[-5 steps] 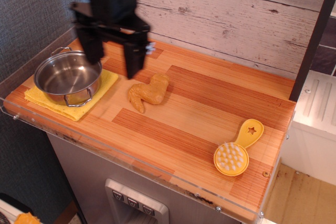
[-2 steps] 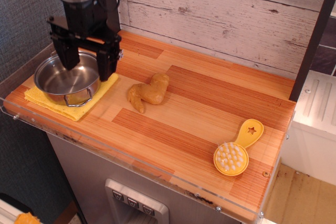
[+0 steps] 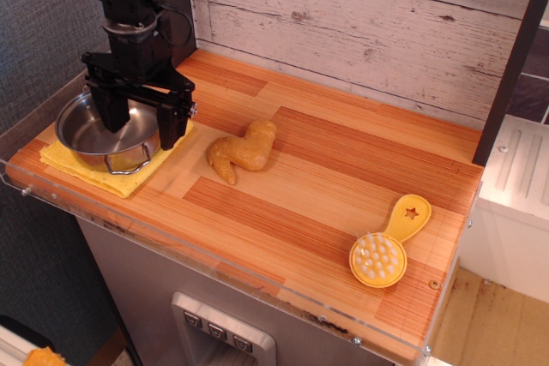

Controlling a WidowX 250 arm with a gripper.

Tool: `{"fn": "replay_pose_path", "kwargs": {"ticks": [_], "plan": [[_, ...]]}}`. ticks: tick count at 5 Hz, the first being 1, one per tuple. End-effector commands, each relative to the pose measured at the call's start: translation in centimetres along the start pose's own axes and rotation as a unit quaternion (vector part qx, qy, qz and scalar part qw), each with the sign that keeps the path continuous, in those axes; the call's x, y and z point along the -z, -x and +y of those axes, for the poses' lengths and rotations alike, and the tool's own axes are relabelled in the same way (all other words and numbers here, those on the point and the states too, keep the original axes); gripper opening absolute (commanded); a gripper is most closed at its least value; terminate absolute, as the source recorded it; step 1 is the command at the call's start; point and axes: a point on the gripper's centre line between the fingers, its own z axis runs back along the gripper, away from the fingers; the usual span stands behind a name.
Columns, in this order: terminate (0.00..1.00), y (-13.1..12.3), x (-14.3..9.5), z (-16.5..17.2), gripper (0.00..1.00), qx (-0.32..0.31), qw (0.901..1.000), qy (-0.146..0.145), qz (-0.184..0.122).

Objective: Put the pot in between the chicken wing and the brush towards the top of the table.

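The pot (image 3: 105,135) is round, shallow, shiny steel, with a wire loop handle showing at its near side. It sits on a folded yellow cloth (image 3: 111,173) at the left end of the table (image 3: 326,203). The black end effector (image 3: 142,123) hangs over it with jaws spread wide, one finger inside the bowl, the other outside its right rim. The wing (image 3: 243,151) lies just right; the brush (image 3: 386,244) is well apart.

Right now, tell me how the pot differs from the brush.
The pot is shiny bare steel; the brush is yellow plastic with white bristles. The pot sits on the yellow cloth at the left; the brush lies on bare wood near the right front. The gripper straddles the pot's rim; nothing touches the brush.
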Motion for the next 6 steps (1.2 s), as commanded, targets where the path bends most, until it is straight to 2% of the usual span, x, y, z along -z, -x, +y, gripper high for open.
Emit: {"fn": "replay_pose_path", "kwargs": {"ticks": [1, 2, 4, 5, 6], "plan": [[0.00, -0.8, -0.2, 0.3, 1.00, -0.009, 0.9997, -0.013, -0.020], [0.00, -0.7, 0.3, 0.0, 0.00, -0.006, 0.9997, -0.011, -0.020], [0.00, -0.4, 0.8, -0.2, 0.00, -0.012, 0.9998, -0.004, -0.017], [0.00, 0.0, 0.3, -0.2, 0.00, -0.018, 0.9997, -0.001, -0.018], [0.00, 0.7, -2.6, 0.3, 0.00, -0.040, 0.9987, 0.012, -0.029]]}}
